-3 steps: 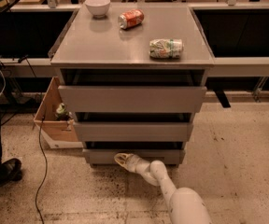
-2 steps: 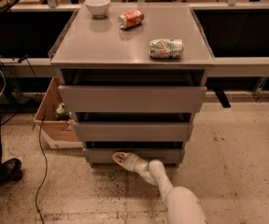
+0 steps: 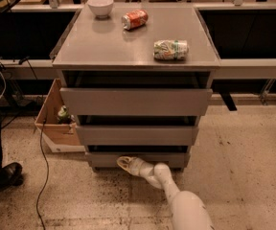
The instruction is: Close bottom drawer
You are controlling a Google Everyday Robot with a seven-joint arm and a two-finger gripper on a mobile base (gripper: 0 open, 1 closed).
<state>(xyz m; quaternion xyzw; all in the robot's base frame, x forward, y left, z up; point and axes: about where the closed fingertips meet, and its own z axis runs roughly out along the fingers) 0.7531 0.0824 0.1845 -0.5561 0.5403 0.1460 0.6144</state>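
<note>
The grey cabinet (image 3: 135,51) has three handleless drawers. The bottom drawer (image 3: 174,159) is the lowest and shortest front panel, near the floor, nearly flush under the middle drawer (image 3: 137,134). The top drawer (image 3: 135,102) sticks out the most. My gripper (image 3: 124,164) is at the end of the white arm (image 3: 186,207) that comes in from the bottom of the view. It lies against the left-centre part of the bottom drawer's front, just above the floor.
On the cabinet top are a white bowl (image 3: 100,6), an orange can (image 3: 134,19) lying down and a crushed green-white can (image 3: 170,50). A cardboard box (image 3: 56,123) stands on the floor left of the cabinet. A cable (image 3: 43,176) and a person's shoe (image 3: 4,175) are at the left.
The gripper stays pressed low against the bottom drawer front. The drawer front looks about where it was.
</note>
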